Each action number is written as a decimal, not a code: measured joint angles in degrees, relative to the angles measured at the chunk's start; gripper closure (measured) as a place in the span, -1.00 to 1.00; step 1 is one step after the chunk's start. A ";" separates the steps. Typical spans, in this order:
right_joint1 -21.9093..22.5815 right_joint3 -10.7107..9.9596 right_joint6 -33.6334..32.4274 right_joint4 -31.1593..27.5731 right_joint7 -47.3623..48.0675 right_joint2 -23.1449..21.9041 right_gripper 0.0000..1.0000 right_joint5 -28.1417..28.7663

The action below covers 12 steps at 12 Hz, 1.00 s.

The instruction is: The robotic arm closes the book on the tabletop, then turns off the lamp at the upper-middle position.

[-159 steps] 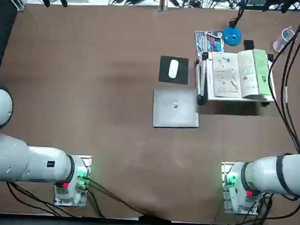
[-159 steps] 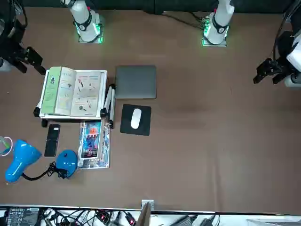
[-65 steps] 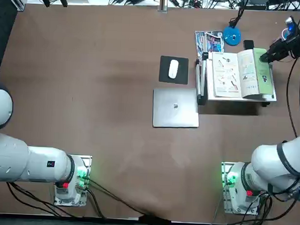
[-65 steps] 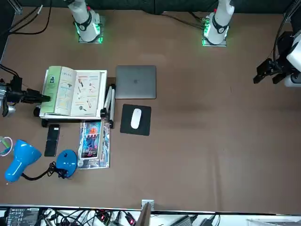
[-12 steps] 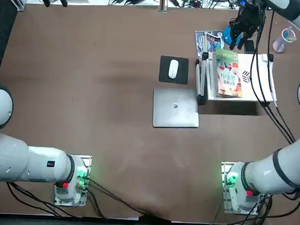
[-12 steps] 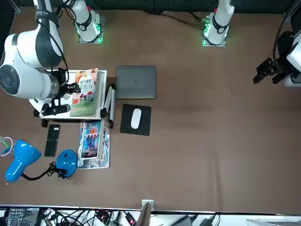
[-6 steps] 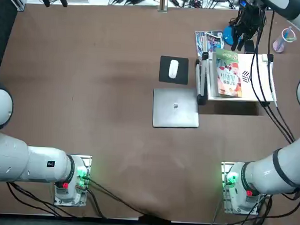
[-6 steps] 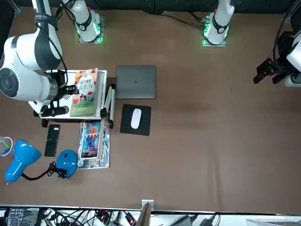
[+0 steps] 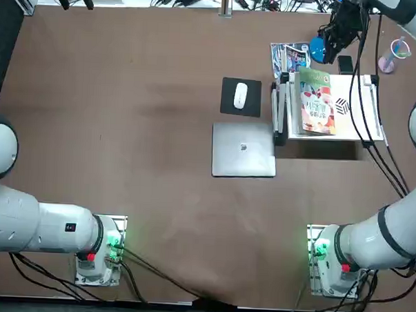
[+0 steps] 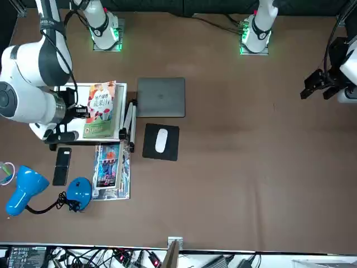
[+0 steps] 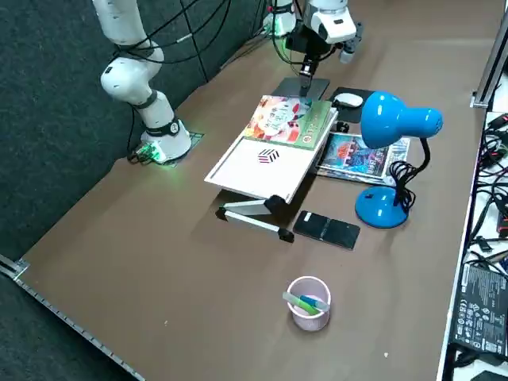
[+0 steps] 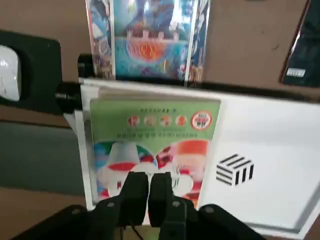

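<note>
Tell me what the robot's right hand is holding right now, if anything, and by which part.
Nothing: the right hand is over the closed book, fingers shut with nothing between them.

The book (image 9: pixel 316 105) looks like glossy paper; the tabletop (image 9: pixel 153 153) seems matt.

The room is bright. A dark shadow falls on the tabletop (image 9: pixel 165 195) beside the white stand (image 9: pixel 361 128), on the side near the arm bases. Soft, pale shine spreads over the brown top in the view from the robot's right. In the wrist view, white glare streaks sit on the shiny booklet (image 12: pixel 150 45), and small print looks fuzzy.
</note>
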 joint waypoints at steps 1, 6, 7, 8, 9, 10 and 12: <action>0.00 0.00 1.24 0.55 0.00 0.75 0.84 -0.09; 0.40 0.01 8.56 2.33 0.22 5.01 0.95 -0.10; 0.46 0.04 9.35 2.40 0.59 5.61 0.98 -0.10; 0.65 0.30 11.69 2.40 2.51 6.72 0.98 -0.06; 1.06 0.43 13.15 2.41 4.21 7.25 0.98 -0.01; 1.67 0.54 14.44 2.42 6.27 7.76 0.98 -0.01; 2.80 0.67 15.96 2.44 9.09 8.50 0.98 -0.01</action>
